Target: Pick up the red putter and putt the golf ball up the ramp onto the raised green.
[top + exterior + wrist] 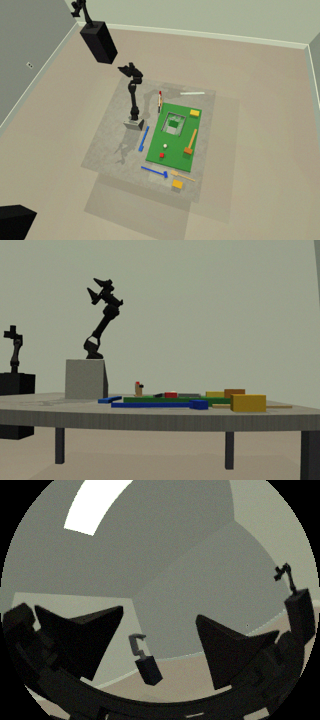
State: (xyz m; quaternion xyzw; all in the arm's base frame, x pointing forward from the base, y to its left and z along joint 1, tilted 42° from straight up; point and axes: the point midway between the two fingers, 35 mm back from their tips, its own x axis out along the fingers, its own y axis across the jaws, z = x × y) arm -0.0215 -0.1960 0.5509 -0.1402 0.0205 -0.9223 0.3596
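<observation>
Gripper (123, 71) (90, 283) (160, 615) stood wide open, holding nothing, raised high above the counter (103, 155) (160, 422) on the arm (133, 99) (103, 323). The grey pedestal (131, 126) (84, 379) was near the counter's left edge, as seen from above

Golf ball (165, 145) rested on the green mat (155, 152) (142, 400), between the red cube (161, 155) (170, 395) and the grey-railed ramp section (182, 125); it was off the raised green (173, 124)

Red putter: not identified with certainty. A red-topped piece (160, 92) (137, 382) stood at a tan holder (161, 101) (139, 390), beside the mat's corner, toward the counter's far edge

Also noted: one blue club (144, 136) (109, 399) between pedestal and mat; a darker blue club (153, 170) (152, 404), a tan mallet (174, 173) and an amber block (177, 183) (248, 403) toward the near edge; a pale bar (192, 93) near the far right corner
</observation>
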